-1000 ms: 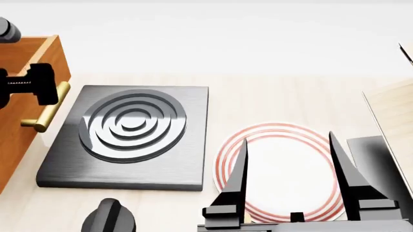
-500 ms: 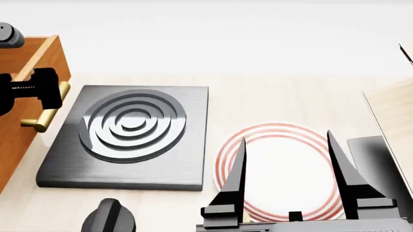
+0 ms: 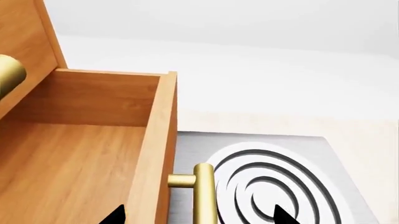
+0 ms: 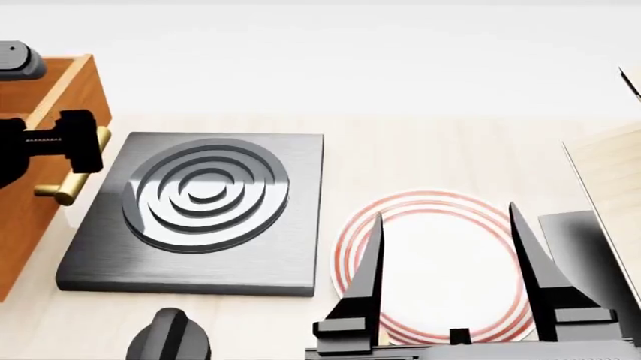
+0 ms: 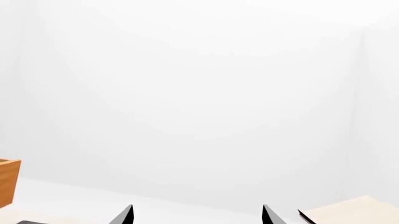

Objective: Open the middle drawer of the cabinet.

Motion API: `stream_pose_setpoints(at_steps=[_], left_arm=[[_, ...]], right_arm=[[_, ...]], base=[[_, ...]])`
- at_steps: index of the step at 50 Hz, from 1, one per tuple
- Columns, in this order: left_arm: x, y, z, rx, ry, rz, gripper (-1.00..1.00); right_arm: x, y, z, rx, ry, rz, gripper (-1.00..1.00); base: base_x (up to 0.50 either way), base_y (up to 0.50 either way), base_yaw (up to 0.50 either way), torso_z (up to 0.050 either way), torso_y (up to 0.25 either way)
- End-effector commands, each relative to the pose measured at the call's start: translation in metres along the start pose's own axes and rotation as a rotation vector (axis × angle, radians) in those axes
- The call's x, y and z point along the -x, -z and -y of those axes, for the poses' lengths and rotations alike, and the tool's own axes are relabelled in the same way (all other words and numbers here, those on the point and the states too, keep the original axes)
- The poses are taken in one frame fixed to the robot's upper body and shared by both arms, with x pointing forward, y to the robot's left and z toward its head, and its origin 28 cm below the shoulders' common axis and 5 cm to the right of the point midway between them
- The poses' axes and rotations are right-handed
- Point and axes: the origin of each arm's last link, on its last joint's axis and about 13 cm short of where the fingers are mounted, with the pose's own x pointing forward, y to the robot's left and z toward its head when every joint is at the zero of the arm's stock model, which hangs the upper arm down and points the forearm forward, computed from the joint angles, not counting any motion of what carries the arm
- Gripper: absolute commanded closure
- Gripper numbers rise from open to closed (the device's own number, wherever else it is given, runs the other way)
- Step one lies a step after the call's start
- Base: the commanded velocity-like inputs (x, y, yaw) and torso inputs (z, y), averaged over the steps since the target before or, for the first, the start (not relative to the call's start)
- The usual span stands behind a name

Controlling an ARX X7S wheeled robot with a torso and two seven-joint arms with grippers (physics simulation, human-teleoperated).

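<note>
Firstly, left wrist view: one open drawer is seen, the middle drawer (image 3: 81, 154), pulled out of the cabinet (image 3: 25, 42) with its bare wooden interior exposed. Two brass handles are counted: the drawer's own bar handle (image 3: 204, 196) on its post, and the end of a second handle (image 3: 9, 74) higher on the cabinet face. Two dark fingertips (image 3: 283, 215) of the left gripper (image 3: 199, 217) are seen spread to either side of the bar handle; contact cannot be confirmed from this view. One black hotplate (image 3: 274, 182) with concentric rings lies just beside the drawer front.

Head view: the left gripper (image 4: 62, 142) is set at the handle (image 4: 72, 176), its black body overlapping the bar; whether it is clamped cannot be told. The hotplate (image 4: 200, 214) lies between the drawer (image 4: 30, 210) and one red-ringed white plate (image 4: 440, 262). The right gripper (image 4: 451, 281) hangs over the plate, fingers wide apart, holding nothing. A pale wooden rack (image 4: 613, 180) stands at the right edge.

Right wrist view: two fingertips (image 5: 126, 215) are seen well apart against a white wall.
</note>
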Motion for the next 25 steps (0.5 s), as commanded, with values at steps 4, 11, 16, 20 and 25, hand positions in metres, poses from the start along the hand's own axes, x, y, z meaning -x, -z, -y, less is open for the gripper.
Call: stream_pose_setpoints(at_steps=[4,11,16,20,25], left_arm=[[-0.003,0.011,0.015,0.019,0.072,-0.029,-1.00],[-0.004,0.013,0.023,0.019,0.095,-0.034,-1.00],[-0.003,0.014,0.029,0.017,0.115,-0.036,-1.00],[-0.003,0.015,0.031,0.018,0.121,-0.038,-1.00],[-0.004,0.016,0.032,0.019,0.127,-0.042,-1.00]], right_arm=[[0.012,0.016,-0.004,0.011,-0.059,-0.145,-1.00],[0.012,0.017,-0.004,0.012,-0.058,-0.145,-1.00],[0.012,0.016,-0.004,0.013,-0.058,-0.145,-1.00],[0.012,0.016,-0.004,0.013,-0.058,-0.145,-1.00],[0.012,0.016,-0.004,0.012,-0.058,-0.144,-1.00]], base=[[0.00,0.00,0.00,0.000,0.000],[0.00,0.00,0.00,-0.001,0.000],[0.00,0.00,0.00,-0.002,0.000],[0.00,0.00,0.00,-0.002,0.000],[0.00,0.00,0.00,-0.002,0.000]])
